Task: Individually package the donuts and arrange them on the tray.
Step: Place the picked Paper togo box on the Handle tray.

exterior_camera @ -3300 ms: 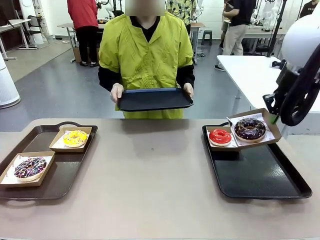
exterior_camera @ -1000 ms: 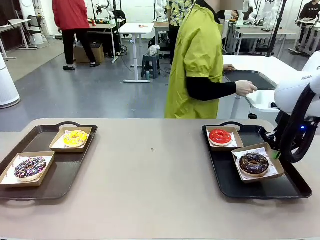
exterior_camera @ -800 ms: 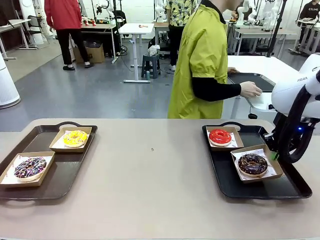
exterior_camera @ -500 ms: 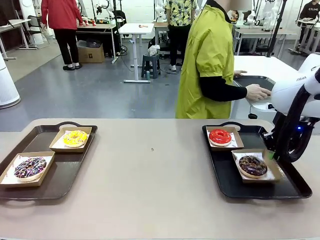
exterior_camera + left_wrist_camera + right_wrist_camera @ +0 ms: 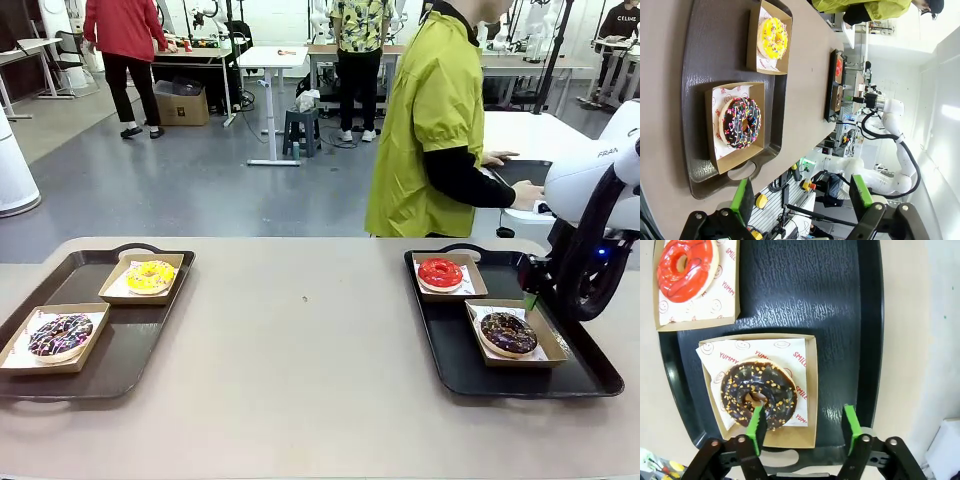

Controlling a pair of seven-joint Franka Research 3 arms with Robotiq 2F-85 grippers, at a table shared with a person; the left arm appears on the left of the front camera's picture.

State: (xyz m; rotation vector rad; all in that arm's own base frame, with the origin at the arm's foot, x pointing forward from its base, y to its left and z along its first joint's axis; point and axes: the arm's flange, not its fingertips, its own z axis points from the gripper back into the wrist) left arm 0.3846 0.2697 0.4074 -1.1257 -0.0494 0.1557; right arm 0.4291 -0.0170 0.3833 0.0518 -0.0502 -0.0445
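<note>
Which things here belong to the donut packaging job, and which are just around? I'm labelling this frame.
Job: yellow donut, sprinkled chocolate donut, red donut, dark chocolate donut, their cardboard boxes, left tray, right tray, right gripper.

Around: white table, stool.

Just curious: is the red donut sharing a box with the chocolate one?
No, the red donut lies in its own box, apart from the chocolate donut.
</note>
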